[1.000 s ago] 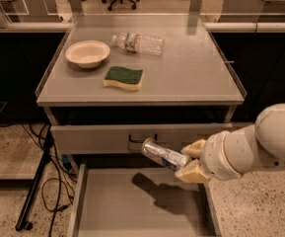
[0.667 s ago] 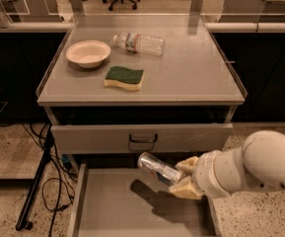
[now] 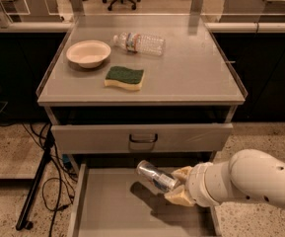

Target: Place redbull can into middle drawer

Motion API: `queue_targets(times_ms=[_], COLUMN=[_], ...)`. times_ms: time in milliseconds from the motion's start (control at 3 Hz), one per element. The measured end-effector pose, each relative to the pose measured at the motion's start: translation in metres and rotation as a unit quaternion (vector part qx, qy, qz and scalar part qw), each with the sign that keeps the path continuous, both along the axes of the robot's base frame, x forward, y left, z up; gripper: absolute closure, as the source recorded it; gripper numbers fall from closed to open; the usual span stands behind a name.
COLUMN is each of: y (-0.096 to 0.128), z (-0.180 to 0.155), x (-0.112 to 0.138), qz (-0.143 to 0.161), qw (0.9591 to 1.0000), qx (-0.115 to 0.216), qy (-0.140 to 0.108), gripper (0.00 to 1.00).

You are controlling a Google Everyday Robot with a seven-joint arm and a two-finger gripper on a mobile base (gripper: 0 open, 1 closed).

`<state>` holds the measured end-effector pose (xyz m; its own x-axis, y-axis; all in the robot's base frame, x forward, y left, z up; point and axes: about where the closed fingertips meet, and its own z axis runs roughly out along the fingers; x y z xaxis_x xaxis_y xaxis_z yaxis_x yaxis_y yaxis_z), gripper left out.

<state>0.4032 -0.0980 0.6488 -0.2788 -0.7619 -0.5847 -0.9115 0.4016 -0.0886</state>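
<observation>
Over the last second the redbull can had been carried lower and a little to the left, from level with the handled upper drawer down into the open middle drawer. The gripper, reaching in from the lower right on its white arm, was closed around the can's lower end, with one cream finger above it and one below. The can was seen as a slim silver cylinder with a dark band, held tilted with its free end pointing up and to the left. It was over the right half of the drawer's bare grey floor, where its shadow was cast close beneath. The task was judged nearly done, with only lowering and release left. On the table above, a bowl, a sponge and a water bottle lay unmoved.
</observation>
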Motion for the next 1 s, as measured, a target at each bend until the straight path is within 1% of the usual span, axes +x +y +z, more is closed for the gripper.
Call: queue_targets(times_ms=[333,667,1000], y=[0.002,0.001,0.003], z=[-0.027,-0.069,-0.110], x=[0.023,0.068,0.112], qz=[-0.003,-0.006,-0.010], qw=[0.9998,0.9994,0.9987], qx=[0.004,0.015,0.032], qy=[0.017,0.032,0.039], gripper=[1.00,1.00,1.00])
